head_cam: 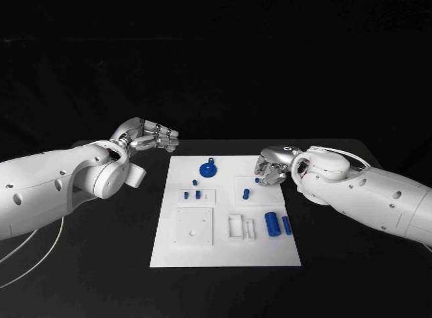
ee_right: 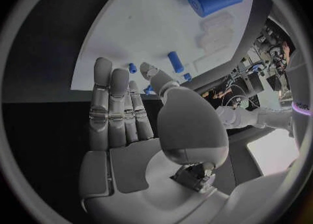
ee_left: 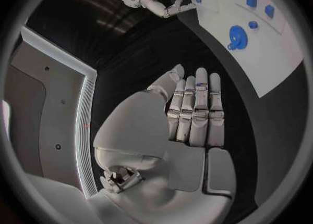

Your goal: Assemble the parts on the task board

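Parts (head_cam: pixel 271 224) are seen in the head view lying on the task board (head_cam: pixel 226 255) mid-tabletop; they are judged light, rigid and slippery, best pinched across their short sides. From the left wrist, the left robot hand (ee_left: pixel 194 110) is shown flat, fingers straight, holding nothing. From the right wrist, the right robot hand (ee_right: pixel 127 109) is likewise extended and unladen above the board's edge.

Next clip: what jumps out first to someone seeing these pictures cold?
The white task board glows mid-table against the black, dotted with small blue parts, the round blue disc near its far edge. The left hand is raised off the board's far-left corner, the right hand hangs over its right edge, both holding nothing.
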### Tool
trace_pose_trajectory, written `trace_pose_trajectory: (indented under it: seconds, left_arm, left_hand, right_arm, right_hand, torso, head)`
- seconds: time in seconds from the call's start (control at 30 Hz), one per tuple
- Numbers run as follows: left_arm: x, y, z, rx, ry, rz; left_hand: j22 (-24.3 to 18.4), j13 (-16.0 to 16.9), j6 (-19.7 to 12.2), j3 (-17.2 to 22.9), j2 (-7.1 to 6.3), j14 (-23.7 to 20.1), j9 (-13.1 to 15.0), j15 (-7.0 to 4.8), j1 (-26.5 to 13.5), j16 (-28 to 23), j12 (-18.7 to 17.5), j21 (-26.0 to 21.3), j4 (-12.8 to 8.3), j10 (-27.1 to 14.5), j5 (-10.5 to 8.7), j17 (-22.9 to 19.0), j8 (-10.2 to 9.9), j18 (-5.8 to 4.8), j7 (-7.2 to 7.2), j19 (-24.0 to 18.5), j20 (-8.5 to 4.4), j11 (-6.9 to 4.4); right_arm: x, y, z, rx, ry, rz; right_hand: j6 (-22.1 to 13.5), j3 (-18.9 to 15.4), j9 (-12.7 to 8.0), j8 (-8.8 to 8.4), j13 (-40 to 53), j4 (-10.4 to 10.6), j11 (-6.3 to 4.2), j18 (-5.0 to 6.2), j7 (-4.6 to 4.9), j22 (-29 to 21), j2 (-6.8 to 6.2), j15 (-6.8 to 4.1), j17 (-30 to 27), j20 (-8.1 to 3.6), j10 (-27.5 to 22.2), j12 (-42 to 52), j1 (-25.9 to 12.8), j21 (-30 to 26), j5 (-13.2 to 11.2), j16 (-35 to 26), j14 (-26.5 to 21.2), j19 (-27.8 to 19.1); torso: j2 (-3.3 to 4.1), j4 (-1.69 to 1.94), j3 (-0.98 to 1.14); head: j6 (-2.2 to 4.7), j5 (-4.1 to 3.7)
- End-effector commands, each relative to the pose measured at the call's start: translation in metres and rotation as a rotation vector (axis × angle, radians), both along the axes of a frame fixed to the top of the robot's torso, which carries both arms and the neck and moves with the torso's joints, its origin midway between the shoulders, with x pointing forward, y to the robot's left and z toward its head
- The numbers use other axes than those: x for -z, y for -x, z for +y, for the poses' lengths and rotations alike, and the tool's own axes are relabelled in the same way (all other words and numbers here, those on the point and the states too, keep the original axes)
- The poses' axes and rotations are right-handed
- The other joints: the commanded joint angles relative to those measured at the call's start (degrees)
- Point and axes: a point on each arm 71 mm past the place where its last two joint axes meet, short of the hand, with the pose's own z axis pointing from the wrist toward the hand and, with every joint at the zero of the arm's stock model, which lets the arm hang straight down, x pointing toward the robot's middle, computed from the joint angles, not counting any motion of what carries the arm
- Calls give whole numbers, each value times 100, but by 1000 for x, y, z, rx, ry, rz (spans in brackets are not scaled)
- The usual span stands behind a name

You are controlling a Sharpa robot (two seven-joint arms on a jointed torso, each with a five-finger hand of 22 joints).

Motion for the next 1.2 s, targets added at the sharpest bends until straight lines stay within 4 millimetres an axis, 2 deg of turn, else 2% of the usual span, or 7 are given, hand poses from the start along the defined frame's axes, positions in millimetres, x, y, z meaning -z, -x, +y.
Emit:
trace_pose_trajectory:
  seconds: [0.03, 0.33, 0.43, 0.63, 0.73, 0.83, 1.2]
  left_arm:
    - [-2, 1, -4, 19, 29, -5]
    - [-2, 1, -5, 21, 34, -1]
    - [-2, 1, -5, 22, 35, 1]
    - [-2, 1, -6, 24, 35, 4]
    - [-2, 1, -6, 25, 35, 5]
    - [-2, 1, -7, 25, 36, 6]
    - [-1, 2, -7, 27, 39, 13]
  left_hand:
    - [-81, -5, -41, -8, -12, -54, -2, 9, -23, -16, -27, 2, 42, -49, 12, -5, -20, -46, 17, 3, 38, 13]
    - [-146, -5, -44, -11, -10, -55, -2, 11, -26, -15, -27, 3, 57, -52, 13, -3, -20, -48, 20, 10, 39, 15]
    - [-146, -5, -44, -11, -10, -55, -2, 11, -26, -15, -27, 3, 57, -52, 13, -3, -20, -48, 20, 10, 39, 15]
    - [-177, -5, -37, -13, -9, -47, -2, 7, -28, -15, -27, 5, 68, -46, 17, -1, -18, -49, 19, 17, 37, 12]
    - [-177, -5, -37, -13, -9, -47, -2, 7, -28, -15, -27, 5, 68, -46, 17, -1, -18, -49, 19, 17, 37, 12]
    - [-177, -5, -37, -13, -9, -47, -2, 7, -28, -15, -27, 5, 68, -46, 17, -1, -18, -49, 19, 17, 37, 12]
    - [-177, -5, -37, -13, -9, -47, -2, 7, -28, -15, -27, 5, 68, -46, 17, -1, -18, -49, 19, 17, 37, 12]
  right_arm:
    - [2, -1, 1, 6, 44, -37]
    - [9, 0, 10, -5, 46, -48]
    - [13, 0, 13, -8, 47, -43]
    - [19, -1, 15, -6, 54, -30]
    - [23, -1, 15, -5, 63, -26]
    - [26, -1, 15, -4, 77, -27]
    - [31, -2, 11, 7, 124, -49]
  right_hand:
    - [-31, 13, -6, -23, -4, 9, -6, 68, 14, 4, -28, 9, 8, -9, -55, -31, -11, -14, -37, -17, 33, 171]
    - [-47, 137, -6, -22, -4, 41, -7, 78, 18, 1, -25, 8, 13, -6, -50, -31, -7, -17, -119, -16, 42, 191]
    - [-17, 327, -6, -22, -5, 49, -18, 74, 21, 13, 3, 1, 20, -12, 2, -32, -16, -8, -247, -10, 48, 192]
    - [142, 968, -3, -20, -5, 95, -62, 60, 9, 96, 84, -10, 52, -28, 160, -32, -47, 60, -736, 34, 84, 201]
    - [210, 1228, -4, -24, -4, 138, -77, 52, -5, 163, 64, -13, 71, -32, 222, -32, -62, 107, -844, 55, 97, 189]
    - [228, 1359, -1, -19, -3, 156, -80, 62, -1, 214, 35, -8, 80, -27, 233, -30, -50, 136, -892, 64, 104, 180]
    - [282, 1479, -1, -18, -3, 154, -95, 66, -15, 301, -5, -12, 90, -30, 282, -30, -21, 168, -903, 70, 118, 172]
  torso:
    - [0, 7, -2]
    - [2, -6, -5]
    - [6, 5, -5]
    - [0, 2, -9]
    - [0, -4, -8]
    - [0, -6, -5]
    - [-3, -9, -5]
  head:
    - [-10, -9]
    - [-18, 9]
    - [-28, 9]
    - [-42, 2]
    - [-45, 3]
    - [-49, -1]
    - [-56, -12]
